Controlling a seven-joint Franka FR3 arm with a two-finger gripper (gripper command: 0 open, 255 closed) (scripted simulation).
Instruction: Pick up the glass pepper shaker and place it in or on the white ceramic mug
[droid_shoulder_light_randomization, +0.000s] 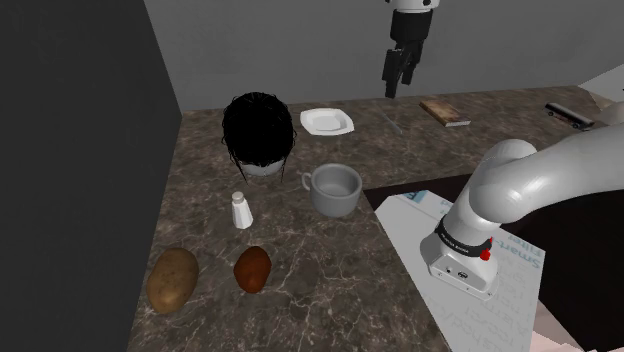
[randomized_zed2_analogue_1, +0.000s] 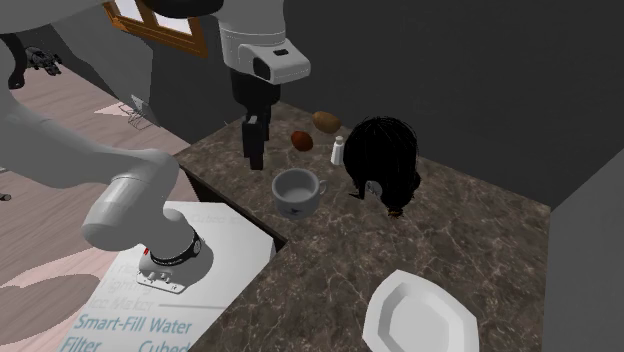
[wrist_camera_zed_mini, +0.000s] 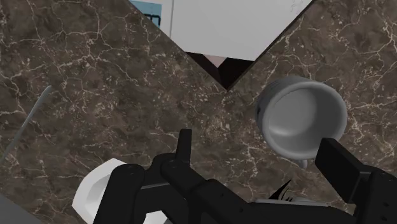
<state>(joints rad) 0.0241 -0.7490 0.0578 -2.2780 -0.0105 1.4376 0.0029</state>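
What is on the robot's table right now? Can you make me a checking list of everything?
Surface: dark marbled countertop, no spills seen.
Job's things: small white pepper shaker upright, beside the grey mug but not touching it; mug upright and empty.
Clutter: brown potato, reddish-brown lump, black bushy thing, white plate, flat brown block.
Grippers: gripper open, high above the countertop, holding nothing.
Cables: nothing seen.
Surroundings: dark grey walls; white stand at the countertop's edge.
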